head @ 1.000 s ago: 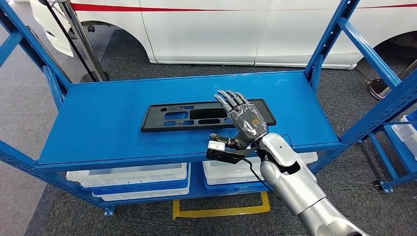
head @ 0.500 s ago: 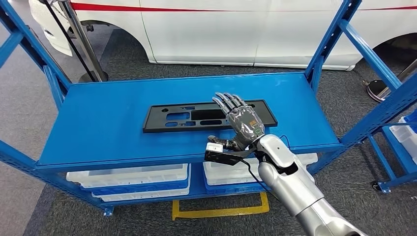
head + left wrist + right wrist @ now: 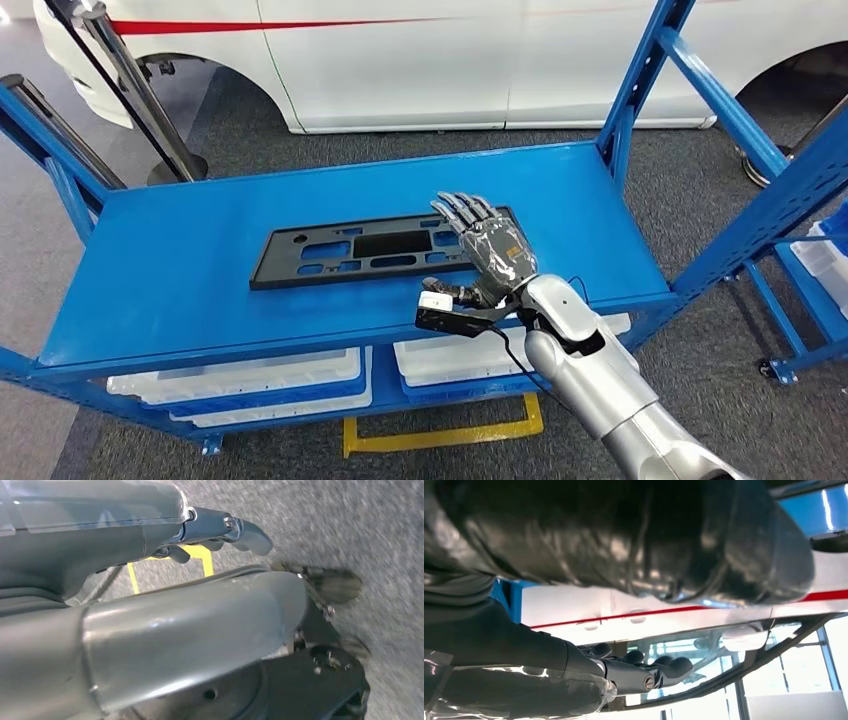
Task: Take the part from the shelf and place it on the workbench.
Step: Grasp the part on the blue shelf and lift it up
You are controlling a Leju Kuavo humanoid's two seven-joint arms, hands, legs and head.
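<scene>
Near edge: yellow floor marking (image 3: 440, 432) under the shelf (image 3: 180, 270), white bins (image 3: 250, 375) on the lower level. Right hand (image 3: 487, 250) over the shelf's near-right part, fingers straight & spread, holding nothing, palm down; fingertips (image 3: 458, 207) over the right end of the part (image 3: 340, 256) (contact can't tell). Part = flat black panel w/ cutouts, lying mid-shelf, long side running left-right. Left hand (image 3: 220, 530) in wrist view above grey floor, fingers curled, nothing in them. Far: white car (image 3: 400, 60) w/ red stripe.
</scene>
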